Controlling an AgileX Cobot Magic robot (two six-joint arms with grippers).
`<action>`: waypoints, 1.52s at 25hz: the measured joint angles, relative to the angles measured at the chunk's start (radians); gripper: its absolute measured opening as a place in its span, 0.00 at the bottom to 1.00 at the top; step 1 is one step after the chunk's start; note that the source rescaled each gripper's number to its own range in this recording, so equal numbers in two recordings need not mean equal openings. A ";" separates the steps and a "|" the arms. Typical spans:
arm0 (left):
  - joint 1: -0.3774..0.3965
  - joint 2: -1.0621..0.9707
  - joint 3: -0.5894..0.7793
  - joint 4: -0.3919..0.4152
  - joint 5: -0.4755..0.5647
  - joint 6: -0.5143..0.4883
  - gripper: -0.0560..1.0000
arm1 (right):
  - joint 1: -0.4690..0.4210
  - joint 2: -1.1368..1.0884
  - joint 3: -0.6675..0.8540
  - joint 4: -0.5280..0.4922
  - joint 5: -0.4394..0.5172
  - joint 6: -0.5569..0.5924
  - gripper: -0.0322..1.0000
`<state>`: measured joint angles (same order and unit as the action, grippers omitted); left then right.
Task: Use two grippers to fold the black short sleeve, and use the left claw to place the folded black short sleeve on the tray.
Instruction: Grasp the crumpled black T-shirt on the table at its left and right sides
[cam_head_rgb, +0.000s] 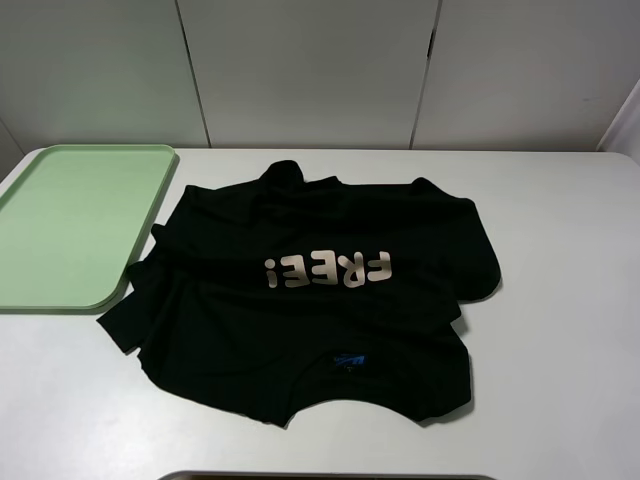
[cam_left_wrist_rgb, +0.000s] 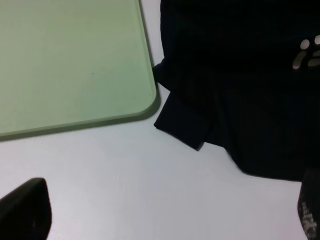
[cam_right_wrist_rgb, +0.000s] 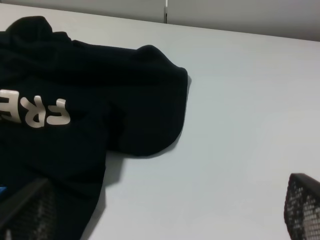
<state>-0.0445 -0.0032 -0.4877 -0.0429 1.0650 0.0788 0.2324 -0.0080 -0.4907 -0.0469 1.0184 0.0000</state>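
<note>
Black short sleeve (cam_head_rgb: 300, 300): soft cloth, looking matt; its lettering (cam_head_rgb: 328, 269) is showing as smooth silvery print.
Tray (cam_head_rgb: 70, 225), at ten o'clock of the shirt: smooth pale green plastic, giving off a faint sheen.
Table (cam_head_rgb: 560, 350): white top, looking smooth and matt.
Right gripper (cam_right_wrist_rgb: 162, 207): pads (cam_right_wrist_rgb: 302, 210) are showing a rough, dotted black face.

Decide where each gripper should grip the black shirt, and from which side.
Take it by the sleeves. The left gripper takes the flat sleeve beside the tray corner, coming from the left; the right gripper takes the rounded sleeve, coming from the right. Both stick out past the shirt body onto the table, so their edges look easy to pinch.
</note>
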 joint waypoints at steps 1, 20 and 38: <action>0.000 0.000 0.000 0.000 0.000 0.000 0.98 | 0.000 0.000 0.000 0.000 0.000 0.000 1.00; 0.000 0.000 0.000 -0.006 0.000 0.000 0.98 | 0.000 0.000 0.000 0.000 0.000 0.000 1.00; -0.195 0.535 -0.336 -0.019 -0.004 0.185 0.97 | 0.096 0.741 -0.400 0.072 0.020 -0.169 1.00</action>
<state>-0.2397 0.5321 -0.8239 -0.0621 1.0605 0.2643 0.3281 0.7330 -0.8907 0.0249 1.0385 -0.1686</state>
